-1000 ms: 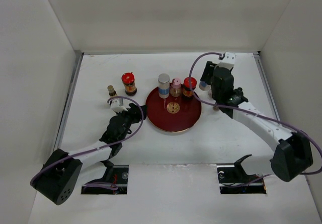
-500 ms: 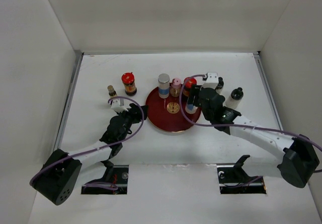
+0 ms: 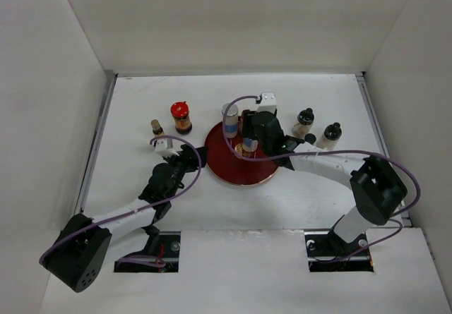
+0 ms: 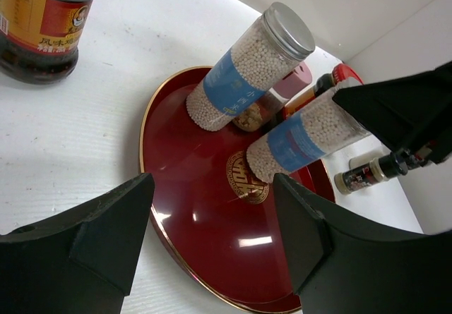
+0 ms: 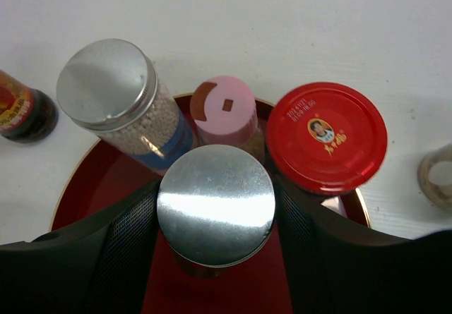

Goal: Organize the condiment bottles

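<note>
Far left, a tiny bottle (image 3: 157,126) and a red-lidded brown jar (image 3: 181,116) stand on the worktop (image 3: 141,88), off the dark red plate (image 3: 226,169). My left tool (image 4: 212,180) hangs beside the plate's rim, released, with nothing between its fingers. On the plate stands a silver-capped bottle (image 3: 229,118) of white beads. Just right of it my right tool (image 5: 215,204) is clenched on a second silver-capped bottle (image 4: 304,141), upright over the gold emblem (image 4: 247,176). I can't quite tell whether its base touches. Behind stand a pink-capped bottle (image 5: 224,102) and a red-lidded jar (image 5: 326,136). Three black-capped bottles (image 3: 304,122) stand on the worktop further right.

I'd lower straight down, clear of the neighbours, and let go only once it stands flat.

The blue labels' print is too small to read. The red lid bears a portrait badge with characters I can't make out.
</note>
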Tool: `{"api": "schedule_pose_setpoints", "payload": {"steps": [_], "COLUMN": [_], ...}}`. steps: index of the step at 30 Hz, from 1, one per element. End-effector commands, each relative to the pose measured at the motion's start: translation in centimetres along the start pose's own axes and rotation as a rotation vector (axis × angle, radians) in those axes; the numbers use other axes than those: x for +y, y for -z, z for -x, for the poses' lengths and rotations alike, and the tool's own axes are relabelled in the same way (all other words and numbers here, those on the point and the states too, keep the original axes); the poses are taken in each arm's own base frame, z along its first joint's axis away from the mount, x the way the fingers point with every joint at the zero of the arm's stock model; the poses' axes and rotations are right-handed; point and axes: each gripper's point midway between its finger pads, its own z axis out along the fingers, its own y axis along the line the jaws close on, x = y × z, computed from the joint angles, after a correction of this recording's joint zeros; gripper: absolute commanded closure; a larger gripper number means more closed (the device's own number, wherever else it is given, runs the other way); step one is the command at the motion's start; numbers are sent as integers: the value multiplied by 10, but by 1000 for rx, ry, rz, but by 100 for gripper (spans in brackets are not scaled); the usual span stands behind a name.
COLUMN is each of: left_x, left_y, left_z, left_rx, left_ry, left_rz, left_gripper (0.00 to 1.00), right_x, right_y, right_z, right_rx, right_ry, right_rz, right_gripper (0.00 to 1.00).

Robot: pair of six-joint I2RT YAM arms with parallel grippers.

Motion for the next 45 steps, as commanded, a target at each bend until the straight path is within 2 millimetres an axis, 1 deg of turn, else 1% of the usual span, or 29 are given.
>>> {"api": "schedule_pose_setpoints", "payload": {"steps": [1, 7, 8, 11, 12, 14, 16, 18, 20, 21, 22, 23, 24, 25, 26, 27, 28, 29, 31, 32, 33, 34, 36, 38, 41, 45], "left_x": [-21, -19, -19, -18, -18, -17, -17, -16, -17, -16, -16, -16, -18, -19, -20, -20, -20, -20, -20, -20, -21, -21, -22, -22, -22, -21], "left_y": [-4, -5, -5, -6, -6, -6, -6, -6, -6, -7, -7, -7, -6, -6, -5, -4, -4, -4, -5, -5, -5, -5, -5, -5, -5, -5], "left_z": [23, 22, 22, 20, 20, 19, 19, 19, 20, 19, 19, 19, 19, 20, 21, 21, 22, 22, 20, 20, 19, 19, 18, 19, 19, 18], "left_rx": [-69, -67, -65, -60, -60, -58, -57, -56, -59, -57, -57, -56, -58, -62, -63, -64, -66, -66, -63, -61, -59, -58, -58, -60, -60, -59], "left_ry": [23, 21, 20, 17, 17, 17, 16, 16, 14, 11, 11, 11, 12, 13, 14, 14, 15, 15, 15, 18, 20, 18, 16, 16, 18, 19], "left_rz": [-62, -55, -55, -51, -51, -49, -48, -48, -48, -46, -46, -47, -51, -54, -55, -58, -58, -58, -55, -56, -60, -61, -63, -64, -64, -62], "left_gripper": [33, 33, 32, 32, 32, 32, 32, 32, 32, 32, 32, 32, 32, 32, 32, 32, 32, 32, 32, 32, 32, 32, 32, 32, 32, 32], "right_x": [29, 34, 35, 35, 35, 37, 37, 35, 32, 24, 13, -2, -19, -39, -59, -79, -93, -110, -137, -149, -161, -168, -184, -194, -195, -192], "right_y": [-4, -15, -16, -16, -15, -9, 4, 20, 41, 50, 59, 65, 71, 74, 76, 77, 78, 78, 79, 80, 81, 81, 81, 78, 68, 58], "right_z": [63, 53, 51, 47, 47, 53, 66, 83, 98, 105, 109, 112, 111, 106, 98, 86, 77, 62, 35, 25, 15, 9, -2, -13, -25, -32], "right_rx": [-175, -163, -159, -155, -153, -163, -189, -222, -255, -273, -290, -304, -312, -308, -294, -266, -241, -203, -127, -102, -85, -74, -56, -22, 33, 66], "right_ry": [-81, -79, -73, -70, -72, -79, -89, -117, -145, -162, -173, -183, -192, -198, -210, -221, -229, -242, -255, -258, -256, -253, -249, -238, -214, -203], "right_rz": [64, 65, 64, 61, 64, 75, 89, 112, 152, 153, 143, 124, 94, 47, -7, -62, -99, -144, -217, -249, -286, -309, -374, -421, -444, -452], "right_gripper": [50, 48, 45, 30, 27, 22, 16, 12, 11, 12, 18, 29, 42, 55, 63, 66, 66, 65, 59, 53, 43, 38, 30, 24, 18, 18]}}
